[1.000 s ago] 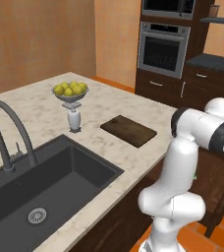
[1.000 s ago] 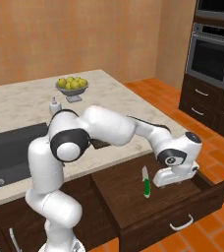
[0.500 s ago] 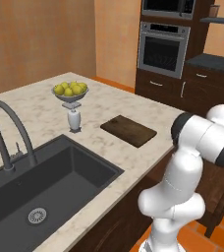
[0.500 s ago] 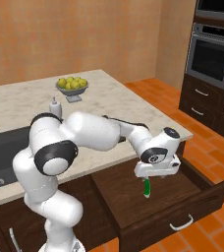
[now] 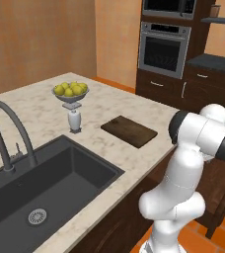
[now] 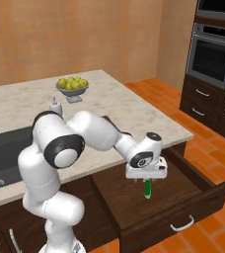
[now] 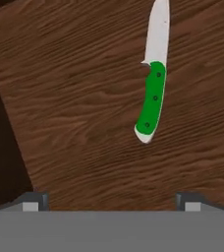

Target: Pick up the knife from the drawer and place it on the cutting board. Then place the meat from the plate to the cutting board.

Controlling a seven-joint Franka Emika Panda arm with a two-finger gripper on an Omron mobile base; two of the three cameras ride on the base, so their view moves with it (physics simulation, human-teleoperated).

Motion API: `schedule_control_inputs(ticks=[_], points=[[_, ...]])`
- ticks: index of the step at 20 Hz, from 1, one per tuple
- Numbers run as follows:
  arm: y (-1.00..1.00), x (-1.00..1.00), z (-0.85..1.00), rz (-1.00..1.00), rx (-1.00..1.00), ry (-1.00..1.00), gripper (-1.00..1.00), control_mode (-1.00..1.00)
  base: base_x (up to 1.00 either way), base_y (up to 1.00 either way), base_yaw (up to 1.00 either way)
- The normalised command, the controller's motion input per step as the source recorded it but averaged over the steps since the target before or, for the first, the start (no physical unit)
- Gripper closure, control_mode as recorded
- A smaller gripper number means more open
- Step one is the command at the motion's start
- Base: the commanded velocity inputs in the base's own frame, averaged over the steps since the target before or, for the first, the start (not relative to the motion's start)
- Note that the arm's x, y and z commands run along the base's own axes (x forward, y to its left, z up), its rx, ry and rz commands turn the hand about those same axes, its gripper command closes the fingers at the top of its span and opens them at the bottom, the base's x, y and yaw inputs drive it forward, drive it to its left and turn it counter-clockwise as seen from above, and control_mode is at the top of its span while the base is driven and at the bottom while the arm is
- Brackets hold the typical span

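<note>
My end effector [image 6: 145, 179] wide open, empty, hanging over open drawer [image 6: 183, 195]. Knife [image 7: 152, 96] flat on drawer floor, right of my centreline. Risk: descending uncentred, one finger strikes handle, knife skids. Cutting board [image 5: 129, 131] on tabletop.

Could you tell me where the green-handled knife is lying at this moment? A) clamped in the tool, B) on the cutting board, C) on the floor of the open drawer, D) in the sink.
C: the knife lies flat on the drawer floor below the open tool.
</note>
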Motion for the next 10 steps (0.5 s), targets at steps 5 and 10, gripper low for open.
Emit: schedule_control_inputs(ticks=[5,10], points=[[-0.06,0.34,-0.38,0.0,0.0,0.1,-1.0,-1.0,0.0,0.0,0.0],[-0.23,0.21,-0.45,0.0,0.0,0.03,-1.0,-1.0,0.0,0.0,0.0]])
